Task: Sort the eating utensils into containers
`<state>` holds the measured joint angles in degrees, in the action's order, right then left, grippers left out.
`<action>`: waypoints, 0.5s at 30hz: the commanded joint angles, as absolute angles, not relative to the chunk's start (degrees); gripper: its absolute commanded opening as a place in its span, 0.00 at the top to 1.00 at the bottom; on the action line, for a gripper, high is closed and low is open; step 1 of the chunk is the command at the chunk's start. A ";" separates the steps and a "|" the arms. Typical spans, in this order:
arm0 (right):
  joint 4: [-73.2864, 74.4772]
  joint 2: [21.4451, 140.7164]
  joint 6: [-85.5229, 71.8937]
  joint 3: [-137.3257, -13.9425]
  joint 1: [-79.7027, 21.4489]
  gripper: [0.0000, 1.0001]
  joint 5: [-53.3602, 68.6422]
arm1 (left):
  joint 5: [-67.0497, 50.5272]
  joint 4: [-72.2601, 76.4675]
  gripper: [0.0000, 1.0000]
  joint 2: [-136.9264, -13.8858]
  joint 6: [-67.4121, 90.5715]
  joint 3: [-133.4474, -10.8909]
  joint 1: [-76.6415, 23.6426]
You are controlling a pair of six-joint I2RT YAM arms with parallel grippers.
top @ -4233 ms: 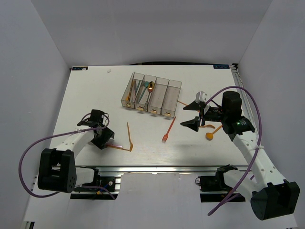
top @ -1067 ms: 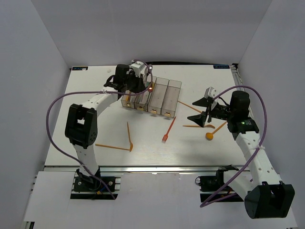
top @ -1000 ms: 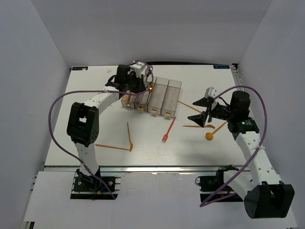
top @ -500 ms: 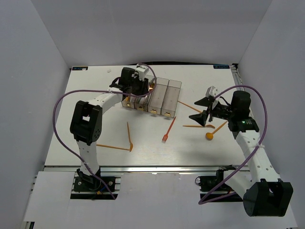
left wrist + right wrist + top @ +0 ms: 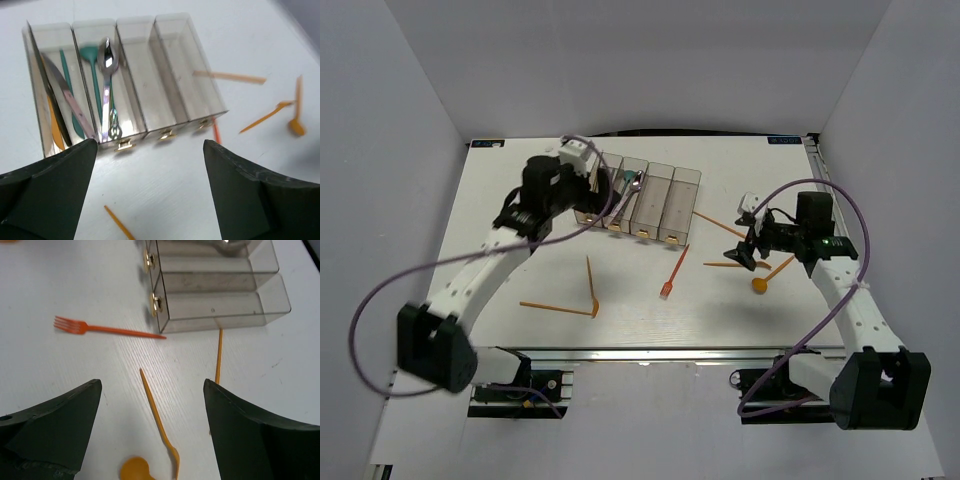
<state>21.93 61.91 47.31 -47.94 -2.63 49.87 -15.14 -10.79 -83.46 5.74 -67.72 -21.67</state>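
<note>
Four joined containers (image 5: 665, 195) at the back middle of the table (image 5: 500, 230), with loose utensils before and right of them.
In the leftmost container lie knives (image 5: 52, 100), and in the next, two spoons (image 5: 106, 75). Before the row's right end lies a fork (image 5: 672, 272). Further left and nearer, two slender utensils (image 5: 590, 280) meet at a corner. Right of the row, a thin utensil (image 5: 715, 223) lies near the last container. Nearer than it, another handle (image 5: 728, 265) lies just beside a spoon (image 5: 760, 285).

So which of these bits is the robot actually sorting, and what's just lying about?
Part of the job:
containers, silver spoon, teal spoon, orange fork, orange spoon, thin orange utensil.

Just there:
purple cables, white table.
</note>
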 commanded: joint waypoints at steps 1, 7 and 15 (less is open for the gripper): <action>30.75 64.41 59.75 -51.94 -2.46 0.11 43.17 | -14.41 -10.55 0.02 -66.33 11.25 -58.15 -21.80; 39.44 69.25 71.33 -56.07 -2.46 0.11 31.91 | -15.74 -12.12 0.02 -49.41 10.11 -43.61 -21.88; 51.15 72.49 104.67 -52.28 -1.93 0.11 13.81 | -17.14 -14.41 0.02 -40.79 8.79 -39.46 -21.80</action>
